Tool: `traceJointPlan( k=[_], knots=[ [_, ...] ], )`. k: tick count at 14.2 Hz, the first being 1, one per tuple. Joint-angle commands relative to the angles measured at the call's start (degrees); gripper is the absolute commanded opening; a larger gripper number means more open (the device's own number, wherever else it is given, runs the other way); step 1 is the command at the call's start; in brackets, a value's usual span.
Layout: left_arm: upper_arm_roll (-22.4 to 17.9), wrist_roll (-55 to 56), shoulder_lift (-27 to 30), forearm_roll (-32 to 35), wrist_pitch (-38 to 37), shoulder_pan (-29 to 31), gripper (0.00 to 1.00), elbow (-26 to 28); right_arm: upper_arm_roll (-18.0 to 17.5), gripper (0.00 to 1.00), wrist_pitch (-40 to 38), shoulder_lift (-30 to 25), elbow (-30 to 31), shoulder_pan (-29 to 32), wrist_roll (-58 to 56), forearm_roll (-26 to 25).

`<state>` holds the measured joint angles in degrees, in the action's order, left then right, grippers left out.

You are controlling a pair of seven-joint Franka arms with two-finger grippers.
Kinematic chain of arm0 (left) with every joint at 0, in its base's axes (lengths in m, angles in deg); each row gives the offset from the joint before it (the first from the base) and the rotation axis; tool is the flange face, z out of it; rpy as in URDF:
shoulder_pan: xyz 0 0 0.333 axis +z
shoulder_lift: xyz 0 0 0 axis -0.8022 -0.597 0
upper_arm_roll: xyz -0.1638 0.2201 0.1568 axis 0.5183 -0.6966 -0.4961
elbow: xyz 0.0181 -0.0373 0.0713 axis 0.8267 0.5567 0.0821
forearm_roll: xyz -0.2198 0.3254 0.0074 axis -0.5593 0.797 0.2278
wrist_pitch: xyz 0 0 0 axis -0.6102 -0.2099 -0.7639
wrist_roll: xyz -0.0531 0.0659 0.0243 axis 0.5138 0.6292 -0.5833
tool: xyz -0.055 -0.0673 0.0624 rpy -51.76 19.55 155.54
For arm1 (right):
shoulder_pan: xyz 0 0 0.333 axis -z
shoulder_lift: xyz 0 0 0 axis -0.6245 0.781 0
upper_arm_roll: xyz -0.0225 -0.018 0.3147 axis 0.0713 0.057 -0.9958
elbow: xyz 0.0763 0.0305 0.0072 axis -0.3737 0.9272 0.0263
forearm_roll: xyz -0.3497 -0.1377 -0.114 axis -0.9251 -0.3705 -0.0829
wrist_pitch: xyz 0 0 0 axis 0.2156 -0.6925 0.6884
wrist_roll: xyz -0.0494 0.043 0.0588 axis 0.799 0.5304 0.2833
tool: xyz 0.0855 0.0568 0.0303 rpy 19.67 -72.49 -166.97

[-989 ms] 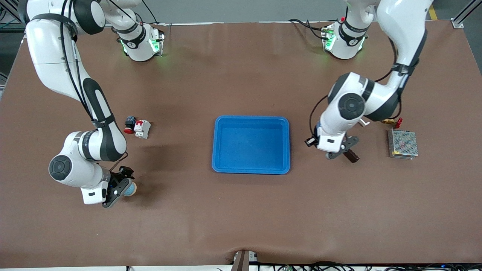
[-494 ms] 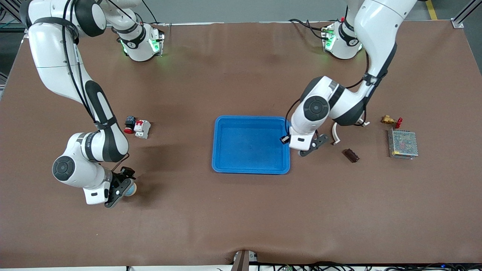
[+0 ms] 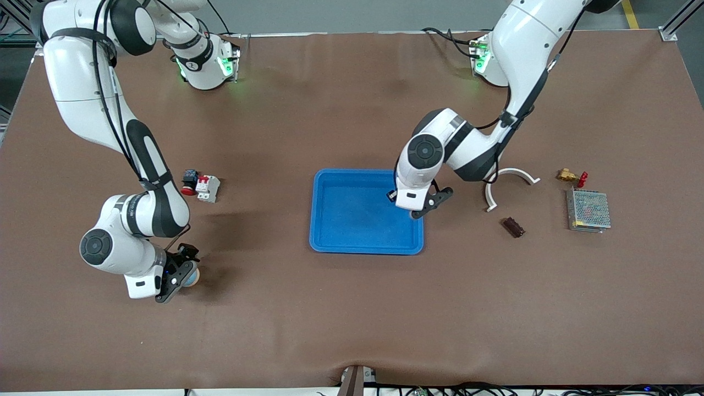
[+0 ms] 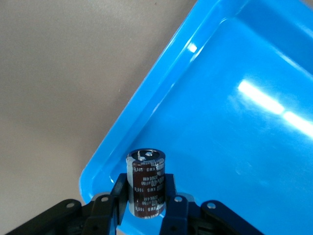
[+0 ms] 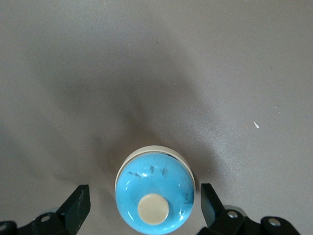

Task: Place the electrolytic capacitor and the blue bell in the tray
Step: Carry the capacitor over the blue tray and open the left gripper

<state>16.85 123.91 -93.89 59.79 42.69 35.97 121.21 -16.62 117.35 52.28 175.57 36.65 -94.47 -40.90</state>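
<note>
Left gripper (image 3: 428, 207) carried the capacitor (image 4: 145, 183) over the tray (image 3: 330, 242).

one tray (image 3: 330, 242); one capacitor (image 4: 145, 182); one bell (image 5: 155, 192)

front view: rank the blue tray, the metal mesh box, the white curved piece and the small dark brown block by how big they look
1. blue tray, clearly largest.
2 and 3. metal mesh box and white curved piece: similar extent, though the piece is only a thin arc; unranked.
4. small dark brown block, smallest.
</note>
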Motion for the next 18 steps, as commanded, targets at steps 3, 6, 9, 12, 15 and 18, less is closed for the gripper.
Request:
traceJointPlan(
  k=[3, 6, 9, 12, 15, 18],
  knots=[
    [-0.31, 5.80, -4.42, 5.34, -0.59, -1.87, 0.00, -3.05, -0.31, 1.00, 0.43, 1.47, -1.63, 0.06, -0.90, 0.87],
    [-0.31, 5.80, -5.13, 4.72, -0.59, -1.78, 0.00, -4.02, -0.31, 1.00, 0.61, 1.47, -1.63, 0.06, -0.90, 0.87],
    [-0.31, 5.80, -5.13, 4.81, -0.59, -1.69, 1.00, -4.20, -0.32, 1.00, 0.69, 1.56, -1.63, 0.06, -0.63, 0.87],
    [-0.22, 5.80, -4.34, 4.72, -0.76, -1.34, 1.00, -5.33, -0.32, 1.00, 1.22, 2.00, -1.63, 0.15, -0.54, 1.40],
    [-0.13, 5.10, -1.62, 4.46, -3.39, -0.55, 1.00, -6.65, -0.32, 1.00, 1.22, 2.00, -1.71, 0.15, -0.46, 1.49],
    [0.57, 3.00, 0.23, 4.46, -10.58, 1.73, 1.00, -11.38, -0.32, 0.92, 1.22, 2.00, -1.63, 0.15, -0.37, 1.93]
  ],
)
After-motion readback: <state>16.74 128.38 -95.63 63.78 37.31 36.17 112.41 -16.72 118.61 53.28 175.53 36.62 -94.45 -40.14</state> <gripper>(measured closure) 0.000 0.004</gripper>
